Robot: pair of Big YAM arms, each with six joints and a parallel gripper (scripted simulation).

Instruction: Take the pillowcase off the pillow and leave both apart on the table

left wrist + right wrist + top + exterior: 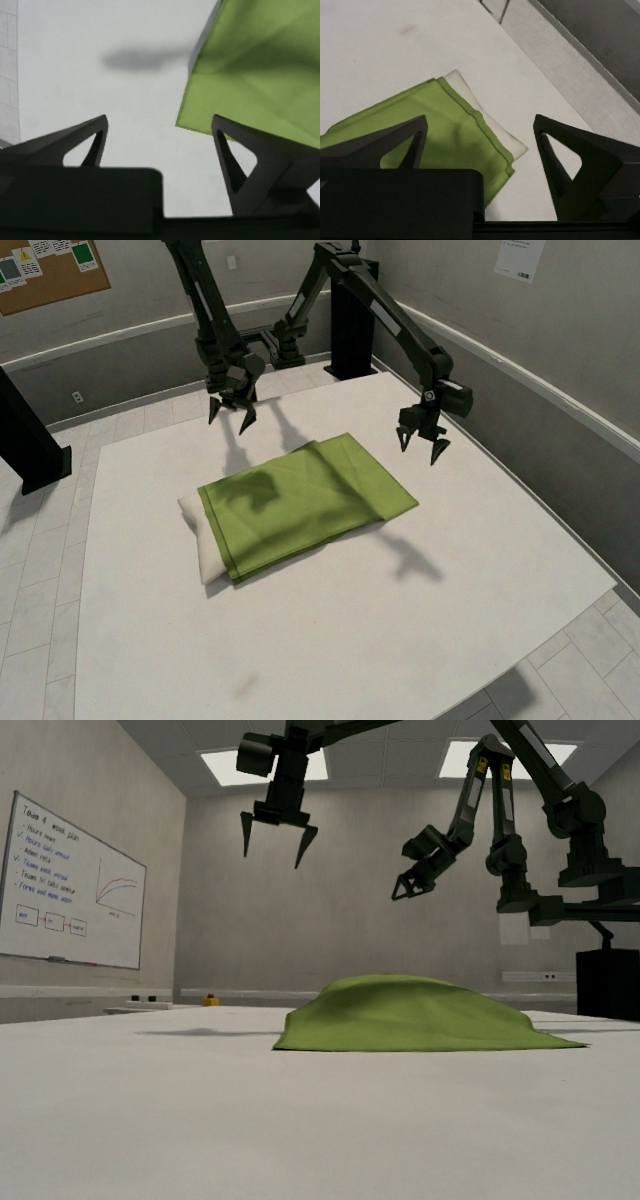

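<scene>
2 glowing ceiling panels; soft shadows across tabletop (320, 632) (320, 1123) (65, 90) (380, 60); dim grey walls (516, 317) (310, 926) (600, 35).

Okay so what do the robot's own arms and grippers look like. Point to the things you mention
Both arms are very dark, near black with a greenish tint, with rounded joints and pale rectangular panels along their long links. Yellow markings show on one arm. The left gripper (418, 452) (270, 862) (159, 120) and right gripper (225, 428) (480, 120) each have two dark, tapering fingers with triangular cutouts.
</scene>
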